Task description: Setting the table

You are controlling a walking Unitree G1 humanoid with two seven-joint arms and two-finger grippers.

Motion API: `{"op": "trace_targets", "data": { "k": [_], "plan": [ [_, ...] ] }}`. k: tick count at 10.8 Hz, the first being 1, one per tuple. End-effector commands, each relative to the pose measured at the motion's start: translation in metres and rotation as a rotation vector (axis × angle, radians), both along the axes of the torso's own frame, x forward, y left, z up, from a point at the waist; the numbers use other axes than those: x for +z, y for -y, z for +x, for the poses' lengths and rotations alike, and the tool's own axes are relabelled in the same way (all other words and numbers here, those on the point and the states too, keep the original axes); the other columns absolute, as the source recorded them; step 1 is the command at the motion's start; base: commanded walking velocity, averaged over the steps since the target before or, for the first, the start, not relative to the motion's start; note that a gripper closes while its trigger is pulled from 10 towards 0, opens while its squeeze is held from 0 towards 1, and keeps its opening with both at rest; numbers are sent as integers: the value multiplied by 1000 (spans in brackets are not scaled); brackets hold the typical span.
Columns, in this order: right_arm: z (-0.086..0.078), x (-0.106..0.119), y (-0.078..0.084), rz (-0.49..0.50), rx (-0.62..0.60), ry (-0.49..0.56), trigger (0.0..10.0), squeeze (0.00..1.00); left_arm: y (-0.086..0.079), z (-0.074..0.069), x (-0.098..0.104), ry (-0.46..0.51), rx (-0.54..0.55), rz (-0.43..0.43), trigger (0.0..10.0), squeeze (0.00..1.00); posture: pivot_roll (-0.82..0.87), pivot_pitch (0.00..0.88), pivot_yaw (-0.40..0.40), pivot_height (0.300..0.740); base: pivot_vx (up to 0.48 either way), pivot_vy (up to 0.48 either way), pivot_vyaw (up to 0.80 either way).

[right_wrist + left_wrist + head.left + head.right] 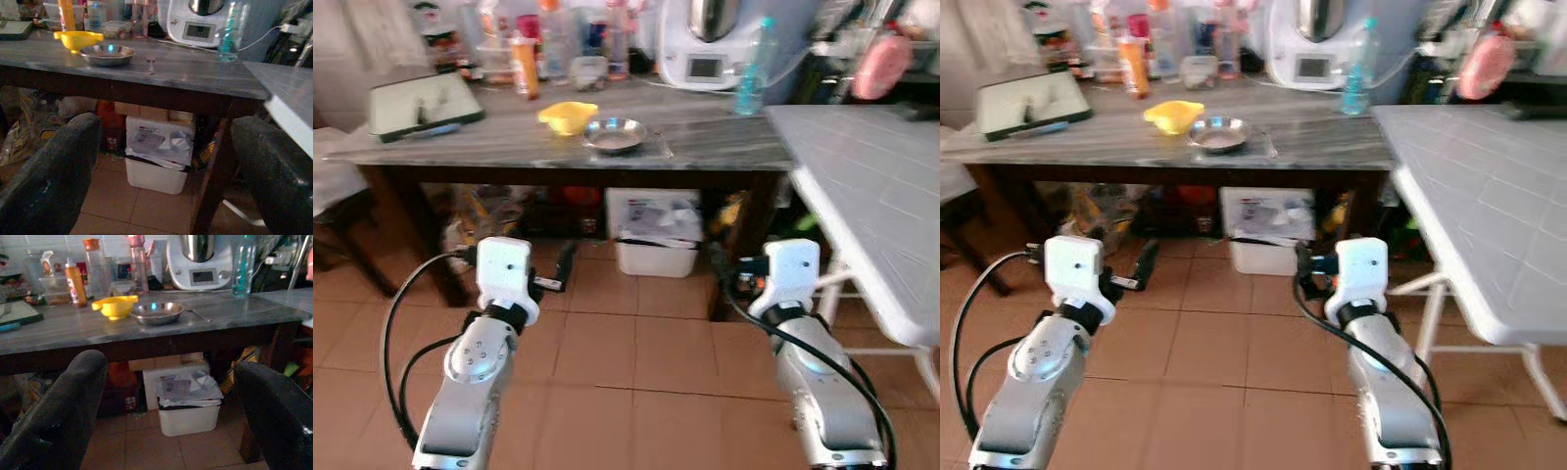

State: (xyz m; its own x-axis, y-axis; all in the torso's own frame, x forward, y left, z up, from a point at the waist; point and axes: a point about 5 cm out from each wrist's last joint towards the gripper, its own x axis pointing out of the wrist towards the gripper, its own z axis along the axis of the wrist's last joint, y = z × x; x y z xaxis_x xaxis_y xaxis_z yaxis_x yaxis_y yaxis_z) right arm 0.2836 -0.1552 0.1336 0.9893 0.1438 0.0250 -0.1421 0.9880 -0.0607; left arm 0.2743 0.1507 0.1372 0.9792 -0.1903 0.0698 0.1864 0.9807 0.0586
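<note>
A steel bowl point(614, 133) stands on the grey stone counter point(724, 142) ahead of me, with a yellow bowl point(568, 117) touching its left side. A small spoon point(151, 64) lies just right of the steel bowl. A white tiled table point(876, 191) stands to my right, meeting the counter's corner. Both arms are held above counter height over the tile floor, short of the counter. My left gripper point(564, 267) is open and holds nothing. My right gripper point(718, 264) is open too, its fingers point(54, 171) wide apart.
Bottles, jars, an orange bottle point(525, 67) and a white kitchen machine point(705, 44) line the counter's back. A blue-green bottle point(751, 69) stands near its right end, a pale board point(421, 103) at its left. A white bin point(656, 240) sits under the counter.
</note>
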Motion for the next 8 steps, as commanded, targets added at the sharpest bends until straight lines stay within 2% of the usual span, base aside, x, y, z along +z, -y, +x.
{"op": "trace_targets", "data": {
  "k": [1, 8],
  "plan": [
    [1, 4, 3, -9, -7, 12, 10000, 141, 3, 1, 2, 8, -22, -7, 10000, 0, 48, 0, 19, 740, 0, -480, 0],
    [-1, 4, 4, -20, -16, 11, 10000, 141, 7, 3, 2, 4, -51, -14, 10000, 0, 34, 0, 27, 740, 0, -480, 0]
  ]
}}
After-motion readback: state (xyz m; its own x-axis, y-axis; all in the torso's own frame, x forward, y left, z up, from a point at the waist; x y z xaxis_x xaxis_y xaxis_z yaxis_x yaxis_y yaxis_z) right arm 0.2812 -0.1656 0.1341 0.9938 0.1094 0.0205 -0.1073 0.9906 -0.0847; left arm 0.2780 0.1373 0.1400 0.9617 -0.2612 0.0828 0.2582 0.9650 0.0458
